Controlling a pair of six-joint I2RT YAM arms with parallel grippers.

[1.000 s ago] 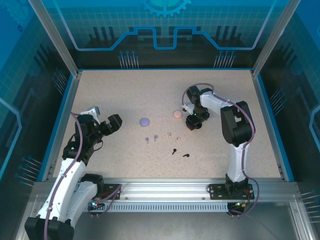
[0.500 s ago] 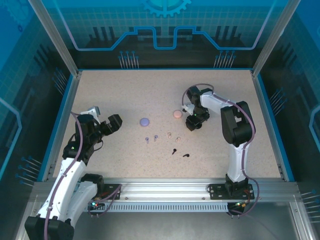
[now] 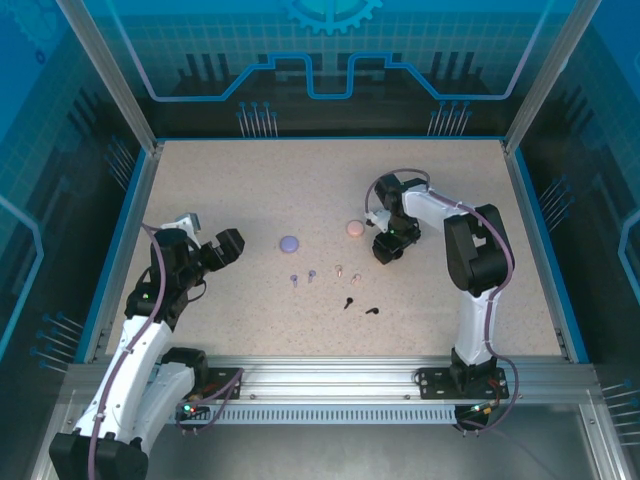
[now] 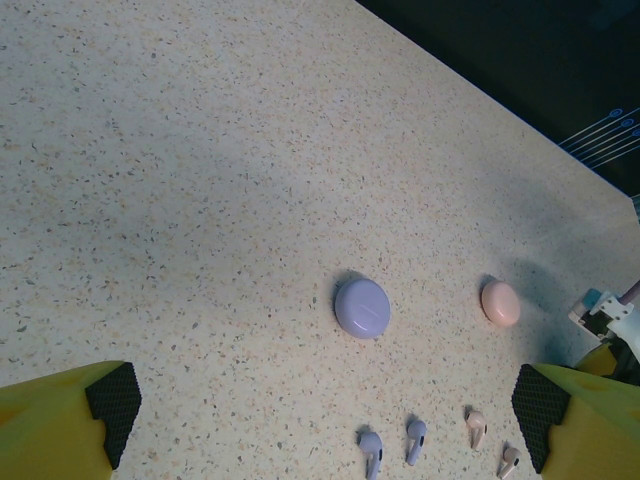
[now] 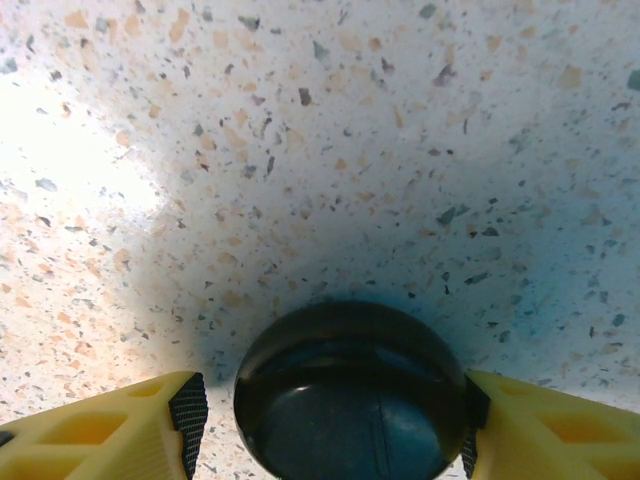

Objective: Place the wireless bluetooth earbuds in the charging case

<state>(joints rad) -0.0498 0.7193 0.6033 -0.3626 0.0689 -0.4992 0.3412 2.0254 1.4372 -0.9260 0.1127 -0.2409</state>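
A black round charging case [image 5: 350, 400] sits between the yellow fingers of my right gripper [image 5: 327, 425], which is part open around it down at the table; from above that gripper [image 3: 388, 247] is just right of the pink case [image 3: 354, 228]. The lilac case [image 3: 289, 243] lies closed at mid-table. The earbuds lie in a loose row: two lilac [image 3: 294, 279], two pink [image 3: 339, 269], two black [image 3: 348, 302]. My left gripper [image 3: 215, 240] hovers wide open to the left, holding nothing, looking at the lilac case [image 4: 362, 307], pink case [image 4: 500, 302] and lilac earbuds [image 4: 370, 448].
The speckled tabletop [image 3: 250, 190] is bordered by a blue rim [image 3: 135, 215] and metal frame posts. Part of the right arm [image 4: 605, 315] shows at the right edge of the left wrist view.
My right gripper has shifted slightly toward the right with the black case between its fingers. The left arm and the earbuds have not moved.
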